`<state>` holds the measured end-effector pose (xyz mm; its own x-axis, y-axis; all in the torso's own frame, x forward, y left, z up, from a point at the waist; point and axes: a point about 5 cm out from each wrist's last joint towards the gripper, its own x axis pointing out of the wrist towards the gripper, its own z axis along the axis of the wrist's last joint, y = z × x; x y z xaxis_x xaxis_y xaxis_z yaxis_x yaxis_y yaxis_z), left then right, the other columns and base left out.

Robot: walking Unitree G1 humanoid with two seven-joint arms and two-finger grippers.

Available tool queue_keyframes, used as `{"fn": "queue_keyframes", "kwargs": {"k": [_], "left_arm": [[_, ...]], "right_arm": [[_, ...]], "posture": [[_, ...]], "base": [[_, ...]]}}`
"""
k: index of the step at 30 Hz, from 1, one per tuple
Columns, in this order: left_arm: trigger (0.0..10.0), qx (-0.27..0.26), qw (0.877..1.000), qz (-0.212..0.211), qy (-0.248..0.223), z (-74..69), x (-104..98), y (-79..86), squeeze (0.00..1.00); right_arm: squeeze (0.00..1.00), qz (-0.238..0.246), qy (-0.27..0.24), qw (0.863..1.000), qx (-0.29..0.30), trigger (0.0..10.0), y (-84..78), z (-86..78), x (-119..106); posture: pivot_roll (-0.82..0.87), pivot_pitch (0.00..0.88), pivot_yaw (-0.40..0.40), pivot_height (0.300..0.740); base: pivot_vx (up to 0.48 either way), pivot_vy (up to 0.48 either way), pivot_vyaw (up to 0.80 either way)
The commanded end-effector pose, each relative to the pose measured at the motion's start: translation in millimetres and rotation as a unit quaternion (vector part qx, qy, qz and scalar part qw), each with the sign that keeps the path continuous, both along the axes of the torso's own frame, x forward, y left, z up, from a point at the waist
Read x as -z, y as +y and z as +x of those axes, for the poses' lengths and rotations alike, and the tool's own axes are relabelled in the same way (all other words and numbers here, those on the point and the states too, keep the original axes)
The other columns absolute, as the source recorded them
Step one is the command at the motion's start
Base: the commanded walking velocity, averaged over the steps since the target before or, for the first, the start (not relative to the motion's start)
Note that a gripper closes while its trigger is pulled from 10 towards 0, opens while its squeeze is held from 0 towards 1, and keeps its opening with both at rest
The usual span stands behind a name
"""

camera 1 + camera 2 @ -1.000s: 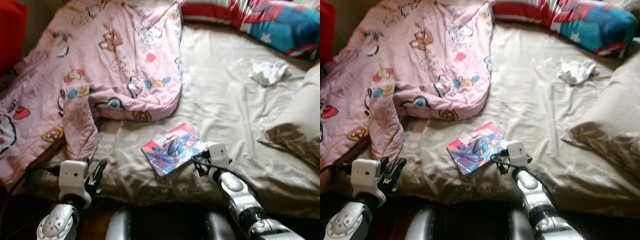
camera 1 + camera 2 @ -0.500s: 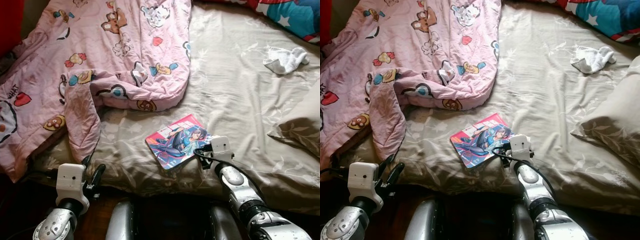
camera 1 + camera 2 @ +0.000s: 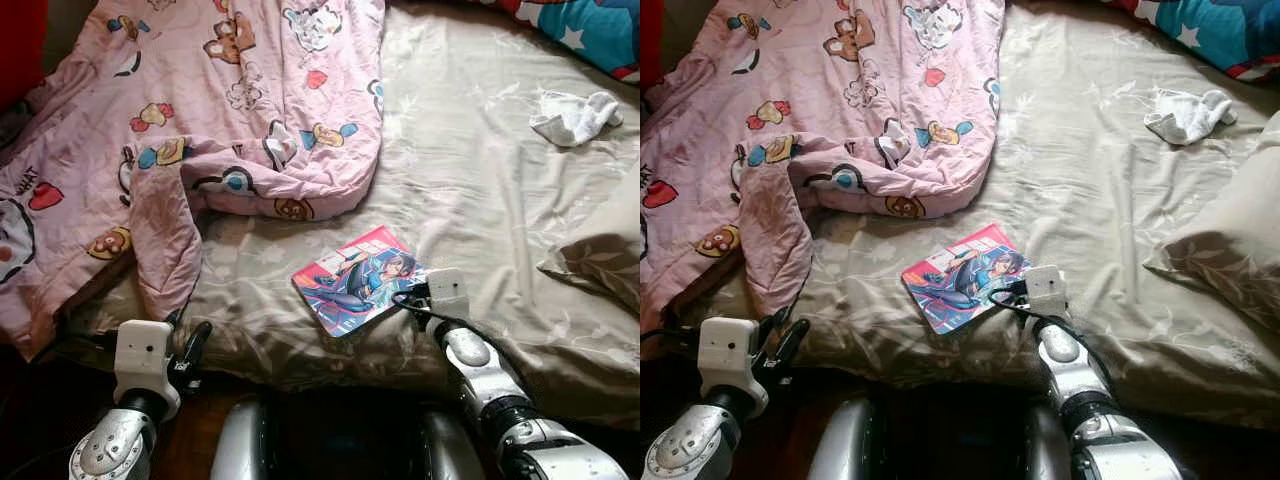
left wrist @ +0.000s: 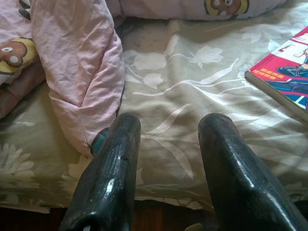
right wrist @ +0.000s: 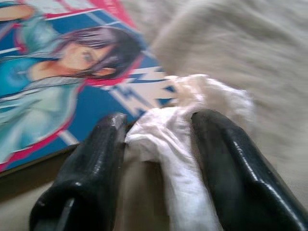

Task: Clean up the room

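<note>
Clutter on the bed (image 3: 470, 190) is what is being dealt with, and the nearest piece is lying by the right arm. Starting at the left, the pink blanket (image 3: 200, 120) is sprawling over that side, one fold hanging toward the edge. The left gripper (image 4: 168, 159) is hovering just off the bed edge below that fold, fingers spread and gripping nothing. Further right, the comic book (image 3: 358, 279) is lying flat near the front edge, its long axis running diagonally, up toward the right. At its right corner the right gripper (image 5: 156, 139) is reaching in, fingers partly apart with a crumpled white tissue (image 5: 168, 144) sitting between them; I cannot tell whether they are pinching it. Far right, another white wad (image 3: 575, 115) is lying well beyond.
</note>
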<state>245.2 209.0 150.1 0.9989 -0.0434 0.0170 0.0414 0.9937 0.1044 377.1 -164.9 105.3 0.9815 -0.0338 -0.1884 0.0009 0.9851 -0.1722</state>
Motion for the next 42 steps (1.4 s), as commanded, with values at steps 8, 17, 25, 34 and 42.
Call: {"fn": "queue_keyframes", "kwargs": {"k": [8, 17, 25, 34, 42], "left_arm": [[10.0, -0.013, 1.0, 0.006, 0.016, 2.6, 8.7, 6.7, 0.0], [10.0, -0.016, 1.0, 0.009, 0.014, 5.2, 11.7, 6.7, 0.0], [10.0, -0.017, 1.0, 0.011, 0.014, 7.2, 15.7, 7.0, 0.0], [10.0, -0.022, 1.0, -0.004, 0.0, 21.2, 21.8, 0.6, 0.0], [10.0, -0.024, 1.0, -0.011, -0.007, 29.3, 28.2, -4.1, 0.0]], "right_arm": [[0.0, 0.015, 0.012, 0.999, 0.042, 0.0, -7.4, -1.6, 3.8], [0.0, 0.037, 0.006, 0.999, 0.003, 0.0, 5.9, -3.8, 7.7], [0.0, 0.042, 0.008, 0.999, 0.001, 0.0, 9.1, -5.4, 10.5], [0.0, 0.063, -0.058, 0.995, 0.044, 0.0, -15.1, -14.4, 7.9], [0.0, 0.068, -0.148, 0.984, 0.077, 9.1, -19.4, -26.5, -6.3]], "posture": [[0.11, 0.398, 0.043, 0.59], [0.11, 0.349, 0.043, 0.59], [0.1, 0.327, 0.041, 0.59], [0.04, 0.231, 0.008, 0.59], [0.01, 0.159, -0.011, 0.59]], "base": [[0.0, 0.0, 0.0], [0.0, 0.0, 0.0], [0.0, 0.0, 0.0], [0.0, 0.0, 0.0], [0.0, 0.0, 0.0]]}}
